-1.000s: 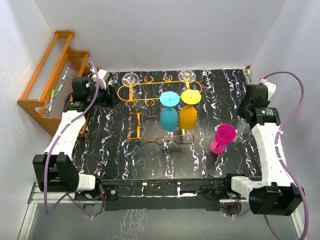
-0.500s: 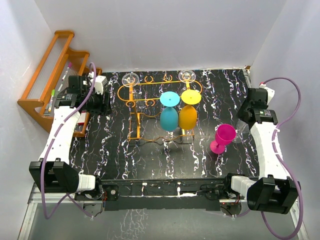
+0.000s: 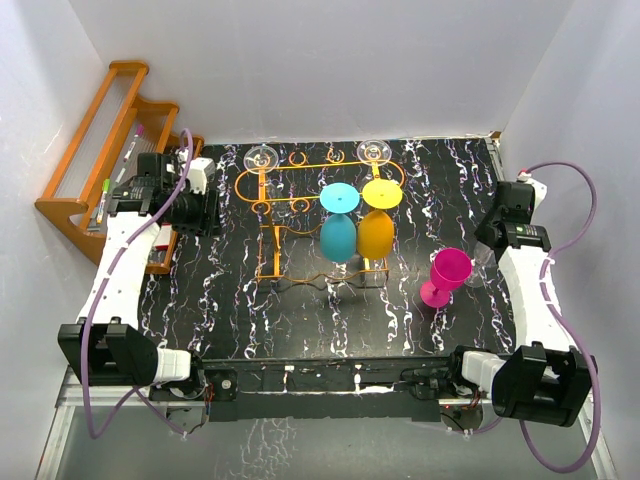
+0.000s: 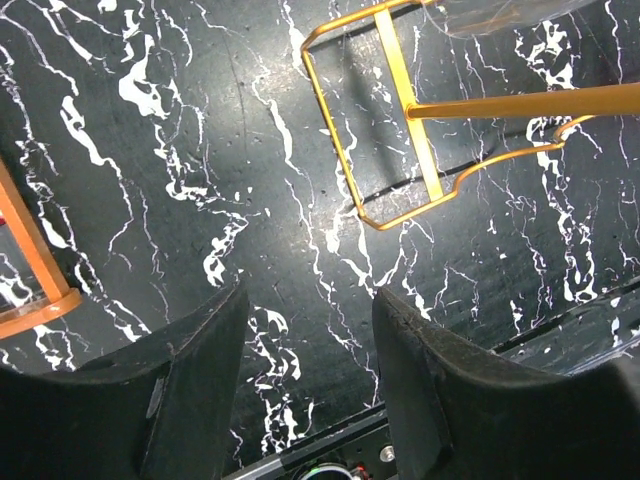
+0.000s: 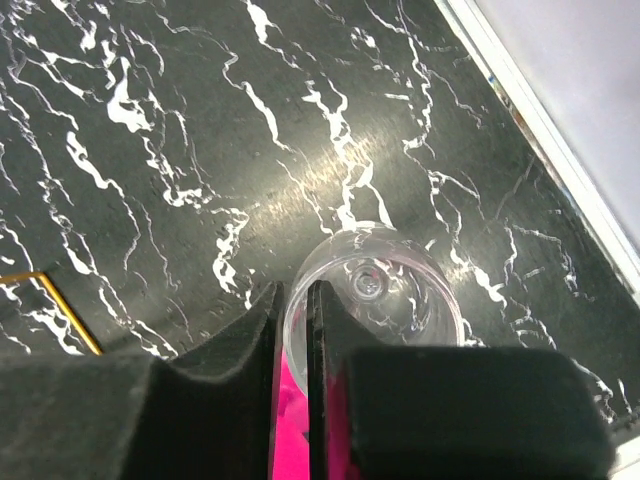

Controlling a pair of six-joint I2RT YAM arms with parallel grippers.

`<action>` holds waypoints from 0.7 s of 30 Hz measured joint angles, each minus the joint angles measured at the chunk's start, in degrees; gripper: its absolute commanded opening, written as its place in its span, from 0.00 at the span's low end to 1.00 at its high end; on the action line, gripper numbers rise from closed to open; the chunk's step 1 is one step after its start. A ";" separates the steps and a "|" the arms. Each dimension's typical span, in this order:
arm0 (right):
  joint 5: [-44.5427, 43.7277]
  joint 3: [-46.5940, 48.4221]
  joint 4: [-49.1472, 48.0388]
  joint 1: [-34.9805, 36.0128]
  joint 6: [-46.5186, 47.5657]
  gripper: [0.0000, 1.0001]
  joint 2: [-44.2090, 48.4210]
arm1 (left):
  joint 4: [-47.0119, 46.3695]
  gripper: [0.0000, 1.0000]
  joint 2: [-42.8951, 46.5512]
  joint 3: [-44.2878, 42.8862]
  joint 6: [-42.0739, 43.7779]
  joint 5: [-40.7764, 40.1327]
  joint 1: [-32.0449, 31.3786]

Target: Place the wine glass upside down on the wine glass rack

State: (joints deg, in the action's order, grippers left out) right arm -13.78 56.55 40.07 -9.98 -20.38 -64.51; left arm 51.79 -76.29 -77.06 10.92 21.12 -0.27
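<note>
The wine glass rack is an orange wire frame at the table's back centre. A cyan glass and an orange glass hang upside down on it, and two clear glass bases show on its far rail. A clear wine glass stands upright at the right, beside a pink glass. My right gripper is above it. In the right wrist view the gripper is shut on the clear glass's rim, one finger inside the bowl. My left gripper is open and empty left of the rack.
A stepped wooden shelf holding pens stands at the back left, close to my left arm. In the left wrist view the gripper hangs over black marble table, with the rack's wire foot ahead and the shelf's corner at left.
My left gripper has drawn back left, away from the rack's end. My right wrist has shifted slightly over the clear glass. The glasses have not moved.
</note>
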 measured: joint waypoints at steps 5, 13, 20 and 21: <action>0.90 -0.24 -1.73 -1.03 -0.55 0.08 -0.57 | 4.55 0.51 0.00 -5.40 0.61 -2.58 0.57; 0.76 5.53 2.58 -0.35 -2.16 0.08 2.78 | 12.98 0.55 -0.07 -26.47 1.99 -8.26 0.81; 2.19 19.21 0.11 1.70 -5.40 0.08 7.76 | 14.60 0.59 0.04 -35.67 1.49 -10.69 0.83; 3.04 21.18 -1.01 1.99 -5.86 0.08 8.13 | 14.01 0.59 0.09 -35.71 0.94 -9.73 0.83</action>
State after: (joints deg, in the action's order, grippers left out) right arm -10.74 77.73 39.07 -7.99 -26.24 -56.38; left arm 65.80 -76.20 -112.77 11.86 11.40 0.56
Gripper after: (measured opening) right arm 0.124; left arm 0.578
